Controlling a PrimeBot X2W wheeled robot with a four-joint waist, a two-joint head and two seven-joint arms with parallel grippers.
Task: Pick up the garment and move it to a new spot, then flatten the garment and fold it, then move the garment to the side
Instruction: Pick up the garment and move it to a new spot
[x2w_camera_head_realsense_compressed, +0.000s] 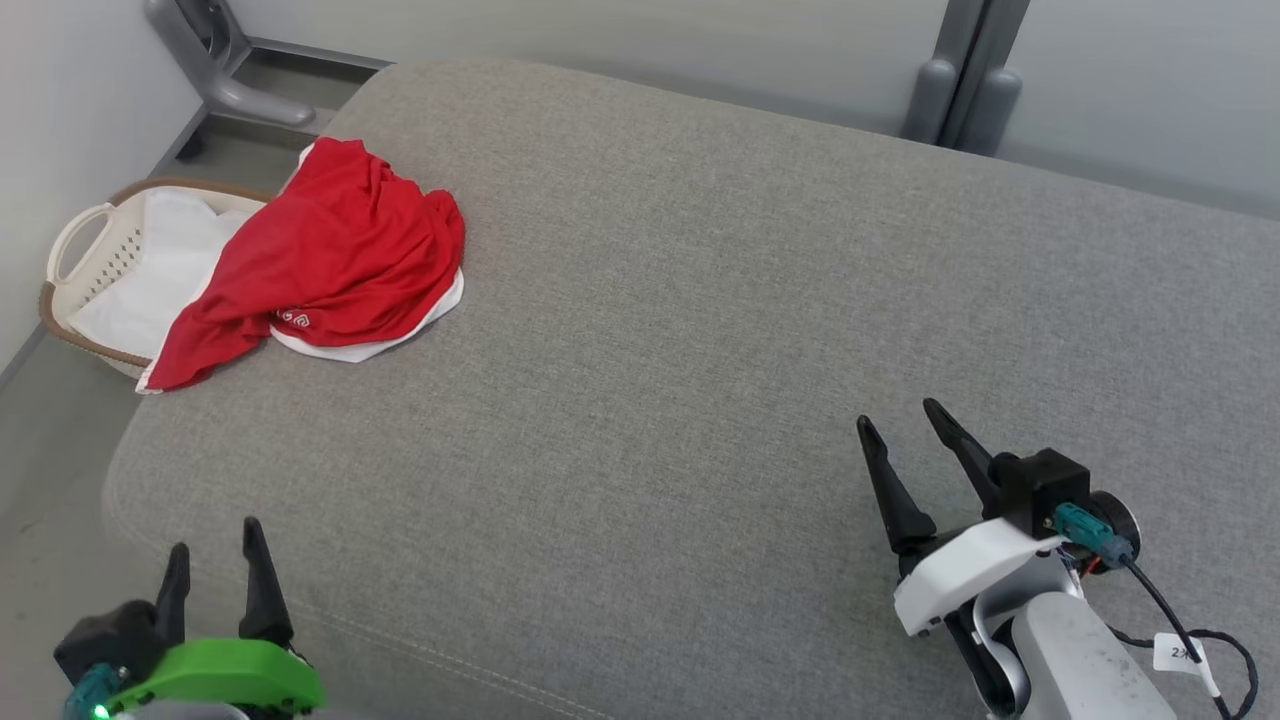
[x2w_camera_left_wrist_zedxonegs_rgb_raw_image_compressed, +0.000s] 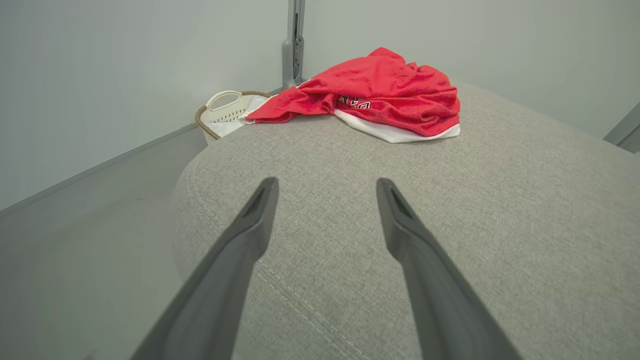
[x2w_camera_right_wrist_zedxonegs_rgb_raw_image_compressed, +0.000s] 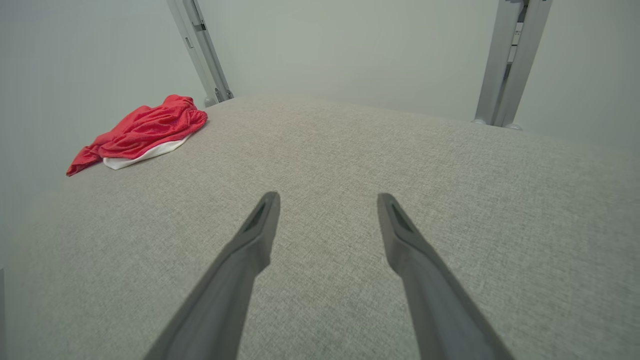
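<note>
Note that the left gripper (x2w_camera_head_realsense_compressed: 215, 535) is released, fingers spread and empty, at the near left corner of the wide grey woven-fabric cushion (x2w_camera_head_realsense_compressed: 700, 300). The right gripper (x2w_camera_head_realsense_compressed: 896, 412) is likewise spread and empty over the cushion's near right area. The crumpled red-and-white jersey garment (x2w_camera_head_realsense_compressed: 330, 260) lies on the cushion's far left corner, beside a white perforated plastic basket (x2w_camera_head_realsense_compressed: 95, 255).

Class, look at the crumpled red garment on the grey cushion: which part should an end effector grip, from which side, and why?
Probably best to grip the raised bunched folds on top of the red garment, coming from above with the open left end effector, the nearer one. Those folds stand off the cushion, so it can pinch them; the white edge lies flat.
</note>
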